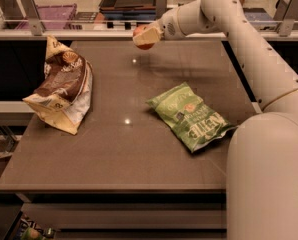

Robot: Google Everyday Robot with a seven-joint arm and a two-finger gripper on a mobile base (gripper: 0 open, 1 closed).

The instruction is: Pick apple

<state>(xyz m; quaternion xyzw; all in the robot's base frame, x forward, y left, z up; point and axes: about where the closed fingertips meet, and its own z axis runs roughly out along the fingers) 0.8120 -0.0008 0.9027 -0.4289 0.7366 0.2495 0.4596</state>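
The small red-orange apple (144, 43) sits between the fingers of my gripper (145, 36), over the far middle part of the brown table (114, 164). The gripper is shut on the apple and holds it lifted above the table top. My white arm (249, 44) reaches in from the right and runs to the far edge. Most of the apple is hidden by the fingers; only its lower and left edges show.
A brown and white snack bag (61, 91) lies at the left side of the table. A green chip bag (191, 115) lies right of centre. A railing (89, 26) and bins stand behind the far edge.
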